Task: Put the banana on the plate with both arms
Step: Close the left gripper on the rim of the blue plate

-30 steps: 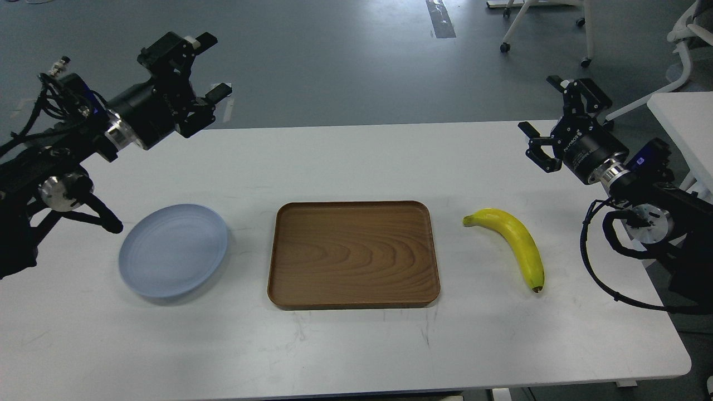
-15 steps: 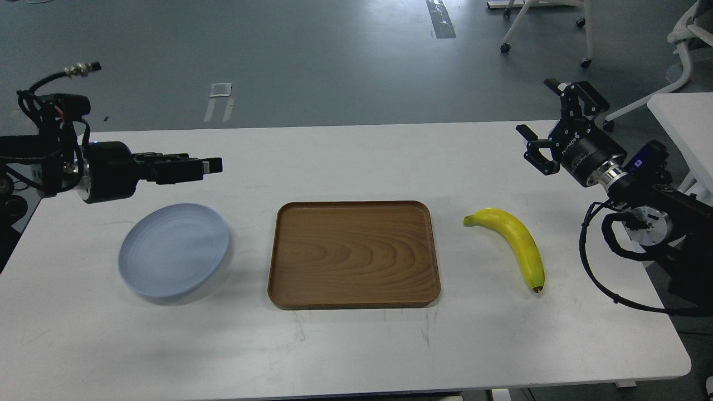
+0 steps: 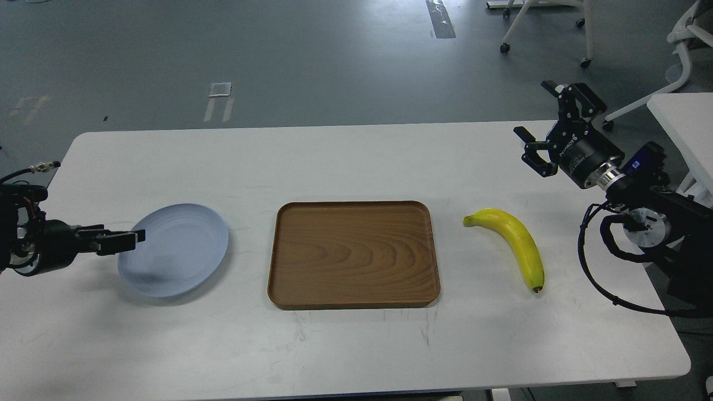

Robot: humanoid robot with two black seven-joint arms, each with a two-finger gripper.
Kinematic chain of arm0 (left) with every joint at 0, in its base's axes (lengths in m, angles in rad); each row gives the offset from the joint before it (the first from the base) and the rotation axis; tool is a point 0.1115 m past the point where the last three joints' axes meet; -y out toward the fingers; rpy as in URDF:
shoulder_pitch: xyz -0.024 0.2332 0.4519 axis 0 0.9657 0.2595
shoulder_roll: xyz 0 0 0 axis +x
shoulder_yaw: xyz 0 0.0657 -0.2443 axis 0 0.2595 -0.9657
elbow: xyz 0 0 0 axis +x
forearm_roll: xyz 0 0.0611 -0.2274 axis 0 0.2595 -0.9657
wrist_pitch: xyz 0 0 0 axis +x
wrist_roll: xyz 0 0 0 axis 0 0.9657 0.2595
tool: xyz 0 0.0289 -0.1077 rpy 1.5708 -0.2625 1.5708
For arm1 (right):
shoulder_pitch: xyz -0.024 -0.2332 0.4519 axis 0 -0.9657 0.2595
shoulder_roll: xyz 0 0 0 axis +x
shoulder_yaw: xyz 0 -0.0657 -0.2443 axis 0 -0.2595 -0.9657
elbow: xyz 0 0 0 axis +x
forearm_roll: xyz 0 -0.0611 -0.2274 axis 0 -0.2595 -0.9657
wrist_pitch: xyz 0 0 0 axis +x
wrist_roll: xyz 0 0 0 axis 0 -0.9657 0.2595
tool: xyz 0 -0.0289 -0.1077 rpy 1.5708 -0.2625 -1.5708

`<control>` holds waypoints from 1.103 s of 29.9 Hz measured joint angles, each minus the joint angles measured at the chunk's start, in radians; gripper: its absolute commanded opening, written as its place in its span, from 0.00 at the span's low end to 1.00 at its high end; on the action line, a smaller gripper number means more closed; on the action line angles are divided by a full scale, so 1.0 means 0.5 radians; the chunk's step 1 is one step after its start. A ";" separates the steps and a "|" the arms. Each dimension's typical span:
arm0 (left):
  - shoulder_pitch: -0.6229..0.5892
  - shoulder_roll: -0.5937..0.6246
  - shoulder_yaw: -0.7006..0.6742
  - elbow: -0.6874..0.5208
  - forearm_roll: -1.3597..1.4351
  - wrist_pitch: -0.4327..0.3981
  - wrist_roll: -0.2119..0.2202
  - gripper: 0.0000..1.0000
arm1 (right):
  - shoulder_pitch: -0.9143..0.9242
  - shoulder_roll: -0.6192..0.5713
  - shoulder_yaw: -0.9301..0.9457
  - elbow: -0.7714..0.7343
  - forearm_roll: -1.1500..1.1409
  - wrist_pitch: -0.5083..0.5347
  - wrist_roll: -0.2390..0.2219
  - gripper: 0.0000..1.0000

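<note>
The yellow banana [image 3: 515, 239] lies on the white table, right of the wooden tray, green stem towards the tray, dark end towards me. The pale blue-grey plate [image 3: 181, 250] sits left of the tray with nothing on it. My left gripper [image 3: 133, 238] comes in low from the left, side-on, with its tips over the plate's left rim; its two fingers overlap, so their gap does not show. My right gripper [image 3: 532, 108] is open and empty, raised over the table's far right, well behind the banana.
A brown wooden tray [image 3: 353, 253] with nothing on it lies mid-table between plate and banana. The white table [image 3: 356, 161] ends near my right arm. A second white table [image 3: 682, 120] and wheeled chair legs [image 3: 543, 22] stand beyond, at the right.
My left arm swung down from high over the table's back left to low at the plate's left rim, turning side-on. My right gripper drifted slightly left. Banana, plate and tray stayed put.
</note>
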 measured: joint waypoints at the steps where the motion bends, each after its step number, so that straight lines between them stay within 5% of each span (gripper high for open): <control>1: 0.000 -0.011 0.000 0.019 -0.001 0.001 0.000 0.98 | -0.001 0.000 0.000 0.002 0.000 0.000 0.000 0.99; 11: 0.007 -0.094 0.135 0.209 -0.020 0.091 0.000 0.94 | -0.002 -0.002 0.000 0.012 0.000 0.000 0.000 0.99; 16: 0.013 -0.128 0.144 0.244 -0.032 0.114 0.000 0.84 | -0.002 -0.002 0.000 0.011 -0.003 0.000 0.000 0.99; 19: 0.013 -0.129 0.144 0.247 -0.062 0.115 0.000 0.72 | -0.002 -0.002 0.000 0.009 -0.003 0.000 0.000 0.99; 23: 0.013 -0.129 0.144 0.252 -0.074 0.115 0.000 0.36 | -0.003 -0.002 0.000 0.009 -0.003 0.000 0.000 0.99; 27: 0.013 -0.141 0.145 0.260 -0.075 0.115 0.000 0.15 | -0.003 -0.002 0.000 0.009 -0.003 0.000 0.000 0.99; 28: 0.013 -0.141 0.145 0.261 -0.075 0.115 0.000 0.01 | -0.003 -0.002 0.000 0.009 -0.003 0.000 0.000 0.99; 33: 0.012 -0.139 0.181 0.263 -0.075 0.120 0.000 0.00 | -0.003 -0.002 0.000 0.010 -0.003 0.000 0.000 0.99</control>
